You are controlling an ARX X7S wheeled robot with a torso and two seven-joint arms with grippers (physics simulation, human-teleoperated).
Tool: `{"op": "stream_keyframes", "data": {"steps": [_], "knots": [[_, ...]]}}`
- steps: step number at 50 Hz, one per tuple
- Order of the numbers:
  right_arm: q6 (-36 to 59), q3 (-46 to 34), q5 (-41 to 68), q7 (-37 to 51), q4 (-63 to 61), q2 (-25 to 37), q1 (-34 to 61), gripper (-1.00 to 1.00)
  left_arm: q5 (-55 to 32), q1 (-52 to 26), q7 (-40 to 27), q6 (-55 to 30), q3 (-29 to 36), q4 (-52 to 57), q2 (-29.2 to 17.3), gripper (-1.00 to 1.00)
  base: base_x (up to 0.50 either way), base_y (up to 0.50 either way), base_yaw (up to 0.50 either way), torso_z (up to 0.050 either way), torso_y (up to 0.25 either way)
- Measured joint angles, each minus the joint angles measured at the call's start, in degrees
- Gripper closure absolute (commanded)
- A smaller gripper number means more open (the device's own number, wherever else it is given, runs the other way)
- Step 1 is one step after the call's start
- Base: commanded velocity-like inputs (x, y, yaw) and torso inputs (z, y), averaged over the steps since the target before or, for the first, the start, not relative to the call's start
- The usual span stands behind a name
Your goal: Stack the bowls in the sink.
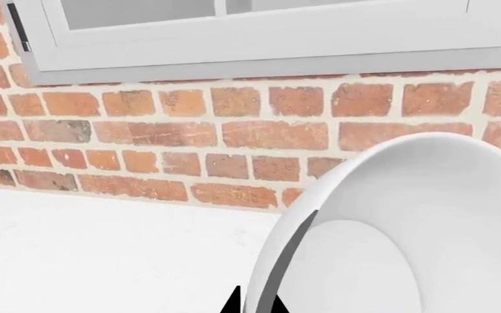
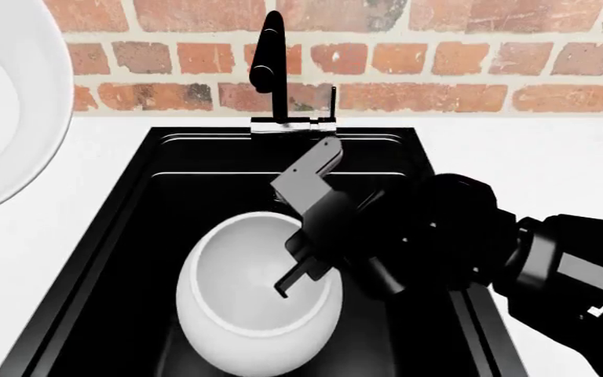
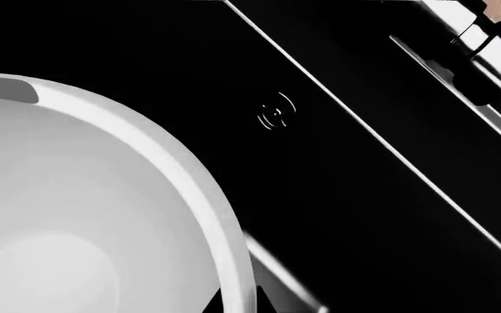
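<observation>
You are holding one bowl up with your left gripper, high over the counter left of the sink. In the left wrist view its dark fingers are sitting on both sides of the rim, so the jaws are looking closed on it, tilted.

The other bowl is being held up over the sink, near the front, mouth up. Your right gripper is reaching over its rim, one finger inside and one seemingly outside. It is pinching the wall.

For the stacking, I think you are needing the lower bowl free: set it down in the sink, then open the right gripper and lift the gripper away first. Then bring the held bowl over the centre, level it, and lower slowly. Watch the faucet.
</observation>
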Motion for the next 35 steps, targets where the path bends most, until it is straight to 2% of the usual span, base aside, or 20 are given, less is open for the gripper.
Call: {"op": "stream_keyframes", "data": {"steps": [35], "knots": [[-1.31, -1.91, -2.91, -1.43, 4.73, -3.46, -2.17, 1.0, -0.16, 0.4, 0.16, 0.19, -0.19, 0.35, -0.41, 1.0, 0.0, 0.0, 0.0, 0.0, 0.001]]}}
